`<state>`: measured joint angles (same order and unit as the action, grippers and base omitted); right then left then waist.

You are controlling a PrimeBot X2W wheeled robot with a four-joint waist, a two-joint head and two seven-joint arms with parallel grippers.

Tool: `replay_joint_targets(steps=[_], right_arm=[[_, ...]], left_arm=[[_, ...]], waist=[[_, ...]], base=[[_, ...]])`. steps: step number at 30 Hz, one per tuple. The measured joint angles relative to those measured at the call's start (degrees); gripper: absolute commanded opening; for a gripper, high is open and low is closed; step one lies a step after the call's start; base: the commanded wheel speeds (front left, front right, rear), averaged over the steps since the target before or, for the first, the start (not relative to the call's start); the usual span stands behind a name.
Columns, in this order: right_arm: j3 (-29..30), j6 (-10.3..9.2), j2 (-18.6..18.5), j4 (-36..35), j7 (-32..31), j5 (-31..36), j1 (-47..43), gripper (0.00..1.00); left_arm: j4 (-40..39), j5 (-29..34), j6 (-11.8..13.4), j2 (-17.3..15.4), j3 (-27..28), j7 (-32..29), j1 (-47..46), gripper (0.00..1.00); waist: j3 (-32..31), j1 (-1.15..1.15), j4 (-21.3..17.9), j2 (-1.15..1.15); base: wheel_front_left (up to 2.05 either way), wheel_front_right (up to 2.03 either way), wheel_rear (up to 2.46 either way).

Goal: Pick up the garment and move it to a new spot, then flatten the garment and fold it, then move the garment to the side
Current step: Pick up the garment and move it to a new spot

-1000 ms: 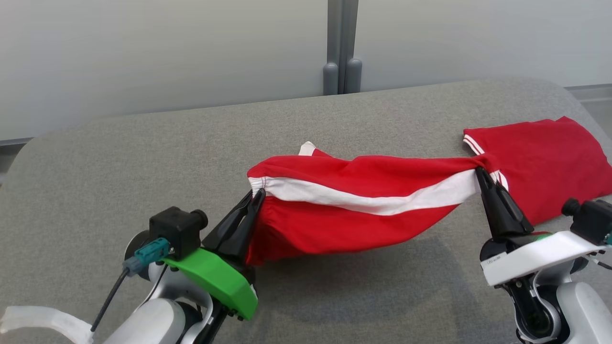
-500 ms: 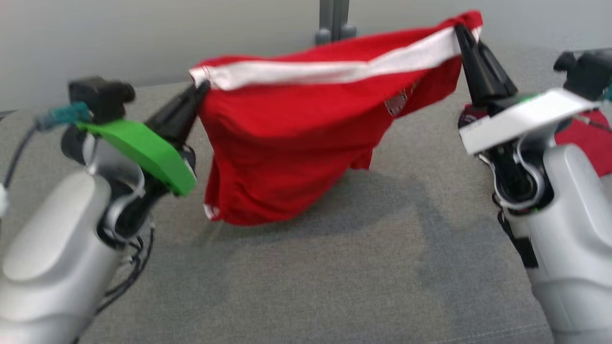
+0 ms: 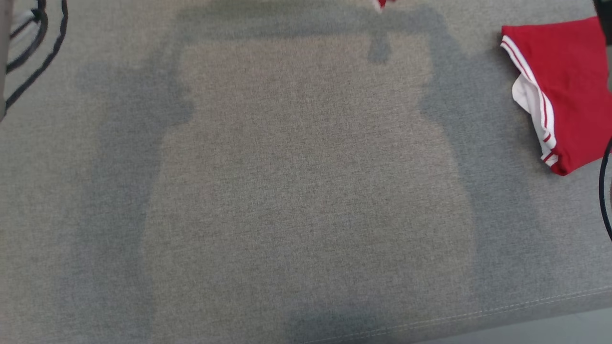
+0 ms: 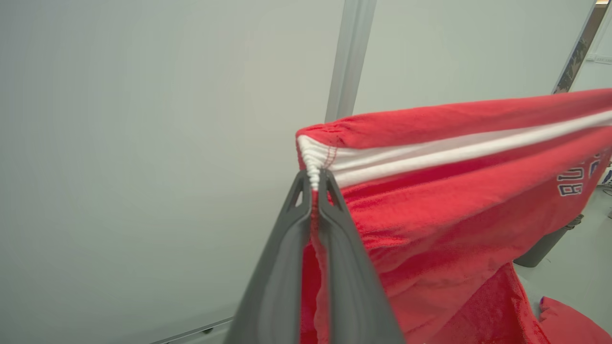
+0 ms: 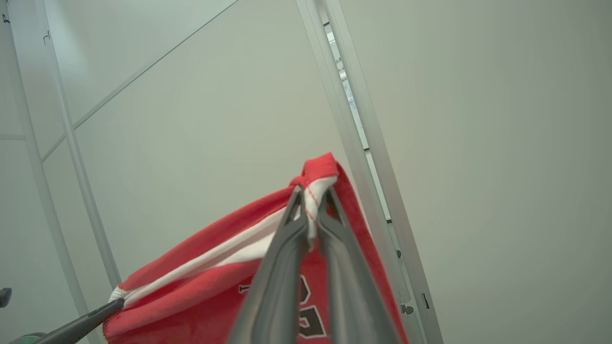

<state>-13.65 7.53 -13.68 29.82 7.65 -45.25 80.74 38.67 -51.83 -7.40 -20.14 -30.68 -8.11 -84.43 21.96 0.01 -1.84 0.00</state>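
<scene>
Wrist views: left and right jaws pinch the red garment (image 4: 454,200) (white-striped hem); head view: a folded red cloth (image 3: 569,86).

Folded red cloth (image 3: 569,86) on grey surface (image 3: 306,191)

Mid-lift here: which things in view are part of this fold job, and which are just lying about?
Part of the job: red garment with white stripe; left gripper and right gripper, each shut on one end; grey table.
Lying about: folded red garment at the table's right; black cable at the left.
</scene>
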Motion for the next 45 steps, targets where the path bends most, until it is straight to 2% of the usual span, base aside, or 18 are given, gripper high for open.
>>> replay_joint_targets(steps=[3, 7, 12, 16, 27, 32, 34, 45], right_arm=[[-3.52, 0.0, -0.11, 2.85, 2.36, 0.04, 3.54, 0.0], [-10.4, -0.01, -0.21, 4.02, 3.33, -1.65, 1.75, 0.0], [-17.83, -0.03, -2.96, 3.38, 4.66, -4.72, -7.97, 0.0], [-21.62, -0.03, -5.39, 0.05, 5.9, -8.03, -16.38, 0.0], [-24.61, -0.04, -11.22, -8.42, 7.11, -11.31, -34.56, 0.0], [-24.49, -0.03, -13.6, -9.59, 7.1, -12.47, -41.67, 0.0], [-24.41, -0.03, -14.6, -9.33, 6.01, -12.87, -44.2, 0.0], [-23.32, 0.0, -16.36, -9.71, -6.64, -14.92, -54.02, 0.0]], left_arm=[[4.27, -0.88, -0.09, 1.32, -0.63, 1.27, -2.55, 0.0], [5.44, -4.49, -0.08, 1.0, -4.61, -0.49, -0.18, 0.0], [3.0, -10.22, -0.08, -1.42, -11.69, -4.72, 10.1, 0.0], [-1.53, -14.63, -0.08, -3.94, -15.28, -4.28, 17.75, 0.0], [-9.14, -19.74, -0.08, -8.77, -19.78, 4.75, 34.49, 0.0], [-9.85, -19.78, -0.07, -9.03, -20.81, 8.99, 40.39, 0.0], [-10.21, -19.74, 0.59, -8.65, -21.71, 9.17, 42.8, 0.0], [-17.19, -19.17, 9.18, -10.6, -25.41, 6.55, 51.98, 0.0]], waist=[[3.23, 0.0, 0.18, 0.0], [6.36, 0.01, 0.5, 0.0], [7.5, 0.01, 1.28, 0.0], [5.97, 0.01, 1.62, 0.0], [-0.75, 0.0, 1.21, 0.0], [-4.67, -0.01, 1.06, 0.0], [-6.18, -0.01, 1.07, 0.0], [-13.3, -0.01, 1.08, 0.0]], base=[[0.0, 0.0, 0.0], [0.0, 0.0, 0.0], [0.0, 0.0, 0.0], [0.0, 0.0, 0.0], [0.0, 0.0, 0.0], [0.0, 0.0, 0.0], [0.0, 0.0, 0.0], [0.0, 0.0, 0.0]])
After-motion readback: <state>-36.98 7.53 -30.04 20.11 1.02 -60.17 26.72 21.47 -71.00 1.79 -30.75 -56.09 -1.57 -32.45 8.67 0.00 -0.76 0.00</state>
